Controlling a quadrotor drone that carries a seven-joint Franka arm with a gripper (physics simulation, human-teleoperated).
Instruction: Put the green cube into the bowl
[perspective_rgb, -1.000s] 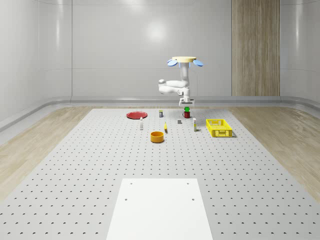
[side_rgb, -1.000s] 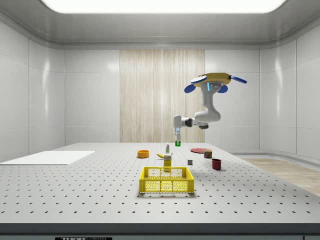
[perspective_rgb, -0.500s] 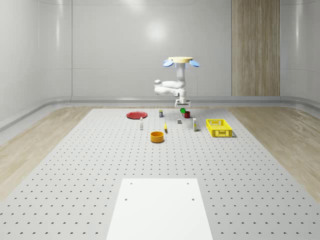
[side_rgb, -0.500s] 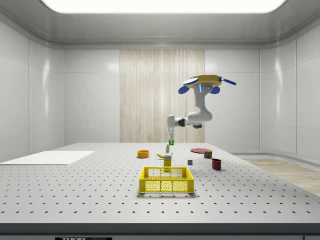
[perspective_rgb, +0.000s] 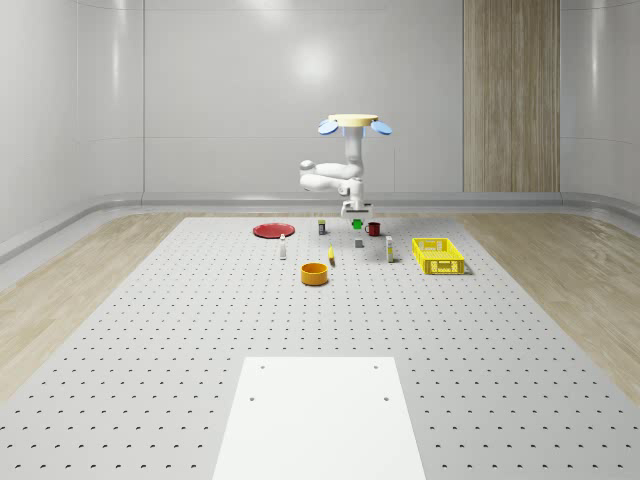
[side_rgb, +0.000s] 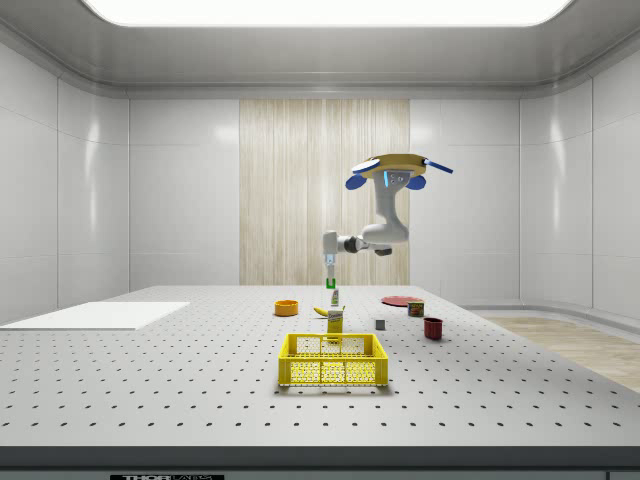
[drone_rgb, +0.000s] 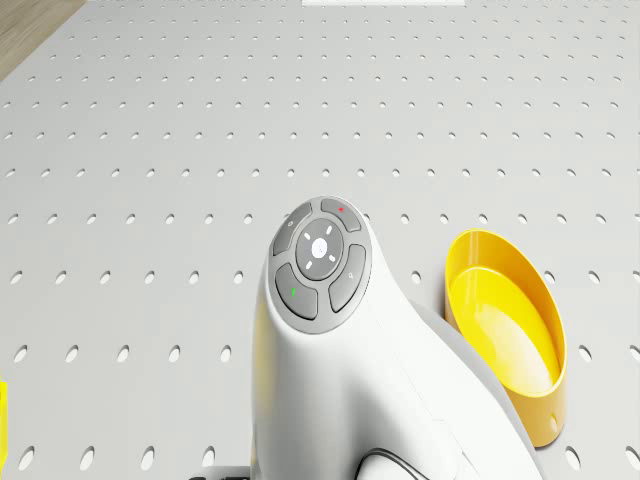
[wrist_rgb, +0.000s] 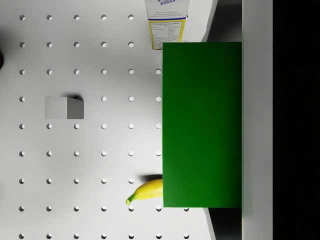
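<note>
The drone (perspective_rgb: 354, 122) hovered above the perforated grey table (perspective_rgb: 180, 330), and its two-finger gripper (perspective_rgb: 356, 212) was clamped on the small green cube (perspective_rgb: 357, 223), carried in the air. The round yellow-orange bowl (perspective_rgb: 315, 273) sat on the table nearer the whole-scene camera and toward that view's left, near but not under the cube. In the wrist view a white-and-yellow carton (wrist_rgb: 168, 21) read "SUGAR" beside a yellow banana (wrist_rgb: 145, 191).

My green cube (wrist_rgb: 202, 124) hides part of the banana (wrist_rgb: 145, 191); the sugar box (wrist_rgb: 167, 22) is cut off at 12 o'clock.
</note>
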